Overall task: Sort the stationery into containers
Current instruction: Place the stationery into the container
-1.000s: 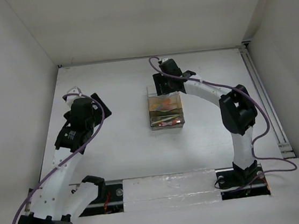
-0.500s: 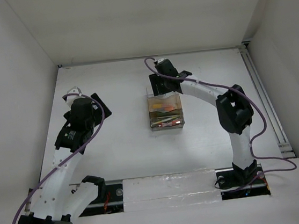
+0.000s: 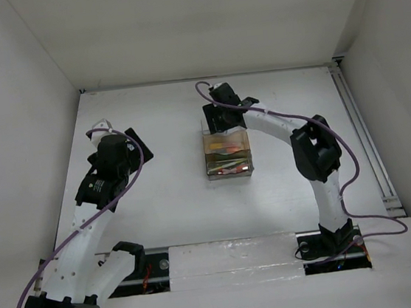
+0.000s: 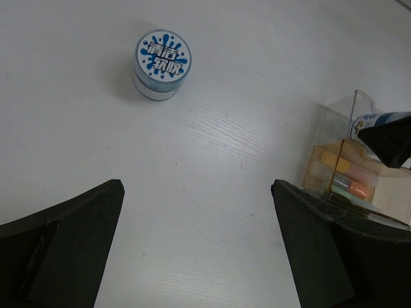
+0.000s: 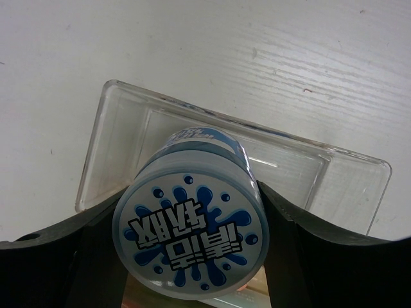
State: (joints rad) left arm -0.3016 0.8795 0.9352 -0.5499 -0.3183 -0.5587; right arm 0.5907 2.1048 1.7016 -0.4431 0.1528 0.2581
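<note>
Surroundings: white walls are closing in the white bench (image 3: 166,196); I am watching from overhead and from both wrists.
Organizer: the clear organizer (image 3: 227,154) is sitting near the middle of the bench, with pens and markers (image 4: 350,176) lying in its near compartments.
Right end effector: the right end effector (image 3: 220,119) is clamping the held roll (image 5: 191,247), printed face towards its camera.
Key relation: the held roll is hanging directly over the bare end compartment (image 5: 109,160) at the organizer's far edge; I am judging a straight lowering will seat it.
Left end effector: the left end effector (image 4: 199,256) is gaping wide, carrying nothing.
Loose roll: the loose roll (image 4: 162,64) is standing on end on the bench's left half, ahead of the left end effector, the nearer arm.
</note>
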